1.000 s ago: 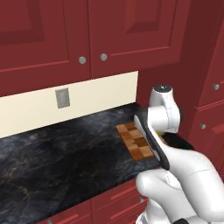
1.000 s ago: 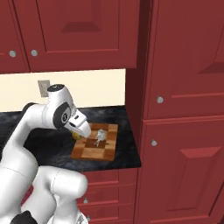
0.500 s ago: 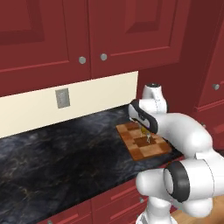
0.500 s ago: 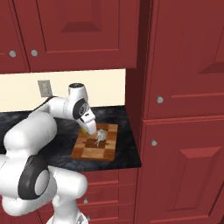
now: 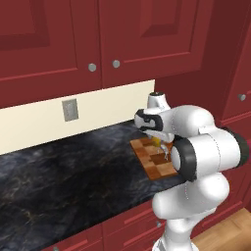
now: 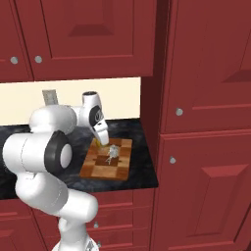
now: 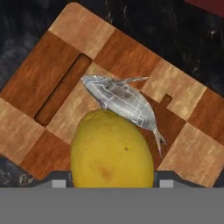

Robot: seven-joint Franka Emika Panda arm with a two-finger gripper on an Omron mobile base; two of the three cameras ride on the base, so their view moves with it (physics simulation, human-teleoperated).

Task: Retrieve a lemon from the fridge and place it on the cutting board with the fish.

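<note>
Since a second ago your arm has shifted over the board, and the end effector [image 6: 102, 142] has come down close above it. Its jaws are narrowed onto the lemon [image 7: 112, 150], clamped between the tips, so the fruit is carried, not yet set down. From the hand camera the lemon hangs just over the near part of the cutting board [image 7: 57, 65], overlapping the fish [image 7: 122, 102] in the picture; you can't tell whether they touch. You're holding it there because the task wants it on the board with the fish, so it's lined up beside the fish rather than off on the worktop [image 5: 63, 171]. The board sits at the worktop's right end, just beside the tall red cabinets [image 6: 206, 98]. Judgement: placing step, nearly done; lower a little and let go, watching the lemon doesn't roll onto the fish or off the edge.
</note>
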